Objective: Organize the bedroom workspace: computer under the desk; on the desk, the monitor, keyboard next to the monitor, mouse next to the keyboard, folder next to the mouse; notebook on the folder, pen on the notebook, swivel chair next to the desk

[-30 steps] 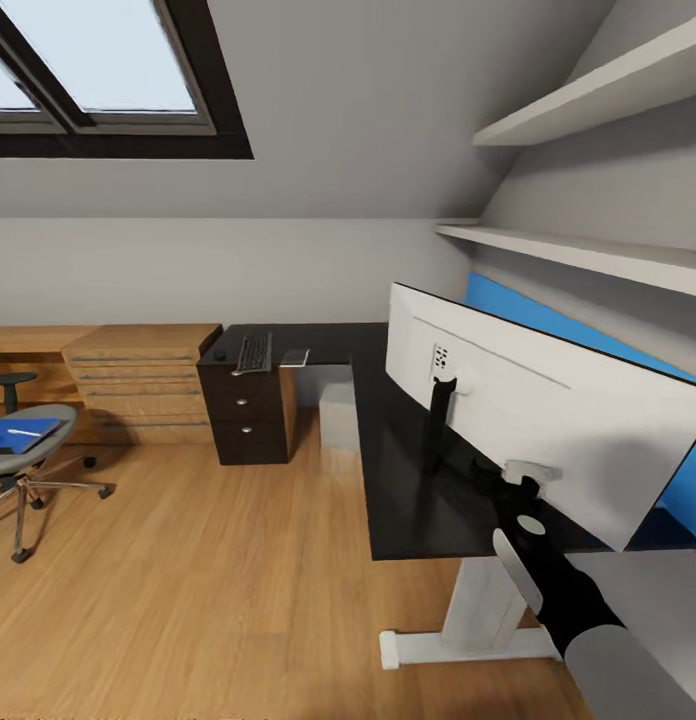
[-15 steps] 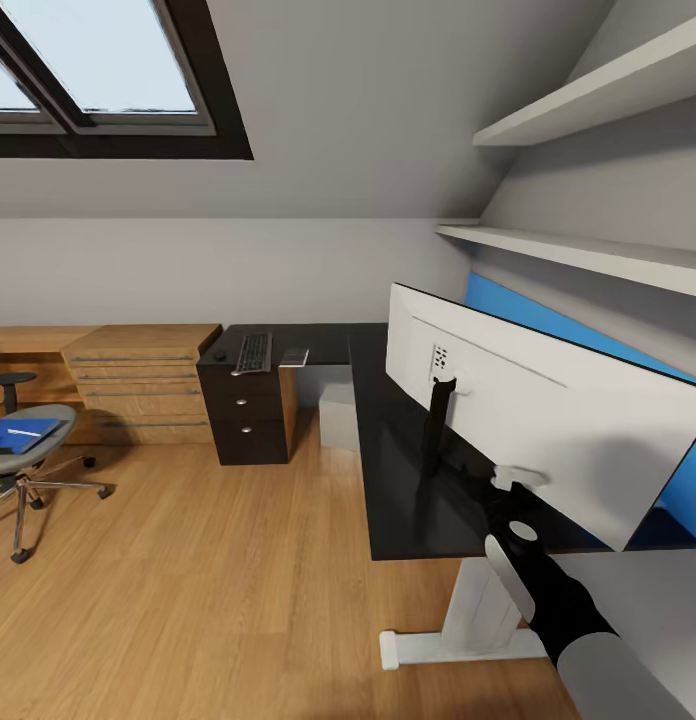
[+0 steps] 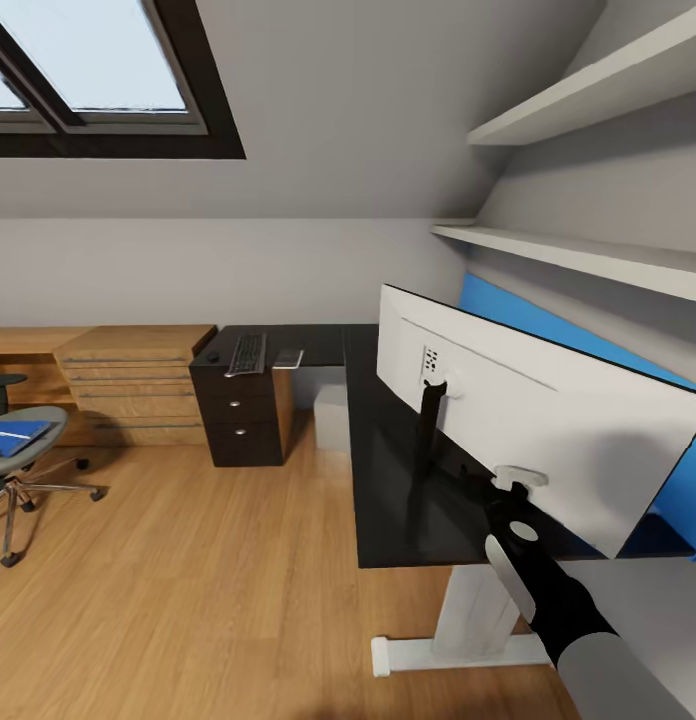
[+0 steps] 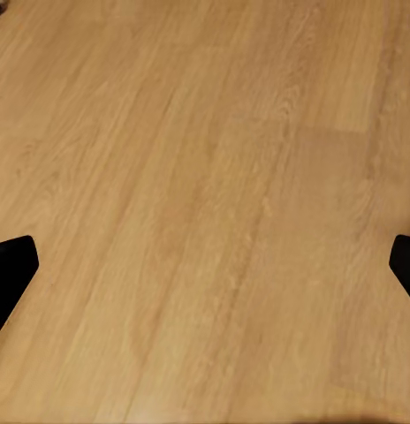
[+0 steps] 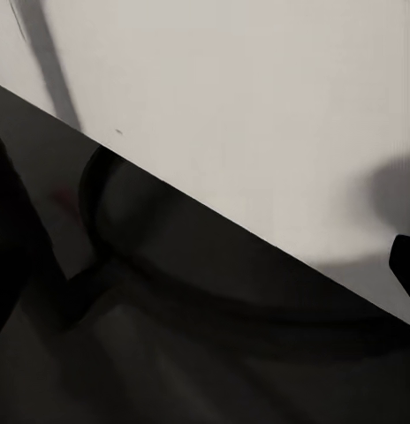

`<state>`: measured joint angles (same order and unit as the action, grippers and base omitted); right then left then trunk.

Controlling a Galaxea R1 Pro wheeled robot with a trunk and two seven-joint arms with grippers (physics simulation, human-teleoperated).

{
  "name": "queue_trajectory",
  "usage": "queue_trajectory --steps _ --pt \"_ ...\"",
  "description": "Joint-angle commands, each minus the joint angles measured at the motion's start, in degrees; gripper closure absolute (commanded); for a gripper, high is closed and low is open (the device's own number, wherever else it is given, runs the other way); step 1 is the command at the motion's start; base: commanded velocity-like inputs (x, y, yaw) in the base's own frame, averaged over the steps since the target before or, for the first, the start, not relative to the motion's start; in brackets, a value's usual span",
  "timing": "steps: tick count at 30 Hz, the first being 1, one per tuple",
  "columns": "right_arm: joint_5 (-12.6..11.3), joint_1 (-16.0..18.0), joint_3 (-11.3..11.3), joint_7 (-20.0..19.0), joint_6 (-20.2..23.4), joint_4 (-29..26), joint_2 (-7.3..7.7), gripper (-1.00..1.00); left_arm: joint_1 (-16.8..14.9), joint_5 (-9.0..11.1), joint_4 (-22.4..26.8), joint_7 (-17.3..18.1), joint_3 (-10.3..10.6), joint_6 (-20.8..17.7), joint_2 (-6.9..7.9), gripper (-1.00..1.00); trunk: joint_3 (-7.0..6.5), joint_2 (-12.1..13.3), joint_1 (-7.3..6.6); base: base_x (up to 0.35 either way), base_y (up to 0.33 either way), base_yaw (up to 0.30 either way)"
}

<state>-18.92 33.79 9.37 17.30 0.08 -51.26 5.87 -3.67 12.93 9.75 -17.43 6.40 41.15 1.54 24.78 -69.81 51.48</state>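
The bedroom has grey walls, a sloped ceiling with a dark-framed skylight (image 3: pixel 88 75), two pale wall shelves (image 3: pixel 578 255) and a light wood plank floor (image 3: pixel 188 600). Against the corner stands the large L-shaped black table (image 3: pixel 383 480) on a white leg (image 3: pixel 468 615), with a dark drawer unit (image 3: pixel 238 420) under its far wing and low wooden cabinets (image 3: pixel 128 385) just beyond that unit. A blue wall panel (image 3: pixel 548 320) runs behind the table's near wing. On that near wing stands the monitor (image 3: pixel 528 420), its light grey back facing the camera and its black foot (image 3: pixel 423 470) resting on the tabletop. The pale computer (image 3: pixel 333 415) sits on the floor under the table, beside the drawer unit. Well away from the table, at the far side of the floor, is the swivel chair (image 3: pixel 13 455), with the blue folder (image 3: pixel 13 437) lying on its grey seat. On the far wing of the table the keyboard (image 3: pixel 247 353) lies flat, the small black mouse (image 3: pixel 213 357) just beside it towards the cabinets, and a pale flat item (image 3: pixel 288 357) on its other side. The right tool (image 3: pixel 516 478) is up against the lower edge of the monitor's back, above the table's near end; whether its fingers are wide or narrow cannot be told. The left tool (image 4: pixel 205 274) hangs over bare floor with its two dark fingertips (image 4: pixel 11 265) set wide apart, holding nothing.
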Motion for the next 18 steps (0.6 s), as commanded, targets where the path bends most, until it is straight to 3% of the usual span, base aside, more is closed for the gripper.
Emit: queue_trajectory --steps 1,7,12,13,14,18 --pt "-0.42 0.05 0.3 0.55 0.01 -0.06 0.1 -1.0 -0.03 0.42 0.0 -0.24 0.48 0.16 0.03 -1.0 0.06 -0.04 0.0 0.001 -0.167 0.0" --pt "-0.42 0.05 0.3 0.55 0.01 -0.06 0.11 -1.0 -0.03 0.43 -0.04 -0.24 0.46 0.14 0.13 -1.0 0.06 -0.04 0.0 0.0 -0.249 0.0" --pt "-0.42 0.05 0.23 0.55 0.01 -0.06 0.11 -1.0 -0.03 0.61 -0.11 -0.32 -0.02 -0.23 1.07 -1.0 0.06 -0.04 0.0 0.0 -0.305 0.0" --pt "-0.43 0.05 0.23 0.55 0.01 -0.06 0.11 -1.0 -0.03 0.83 -0.14 -0.32 -0.74 -0.29 1.44 -1.0 0.06 -0.04 0.0 0.0 -0.31 0.0" --pt "-0.44 0.05 0.22 0.57 0.01 -0.06 0.14 -1.0 -0.03 3.12 -0.17 -0.01 -7.02 -0.44 3.1 -1.0 0.06 -0.04 0.0 0.162 -0.282 0.0" --pt "-0.47 0.05 0.21 0.57 0.01 -0.06 0.17 -1.0 -0.03 5.3 -0.17 0.21 -11.9 -0.49 5.12 -1.0 0.06 -0.04 0.0 0.214 -0.255 0.0"
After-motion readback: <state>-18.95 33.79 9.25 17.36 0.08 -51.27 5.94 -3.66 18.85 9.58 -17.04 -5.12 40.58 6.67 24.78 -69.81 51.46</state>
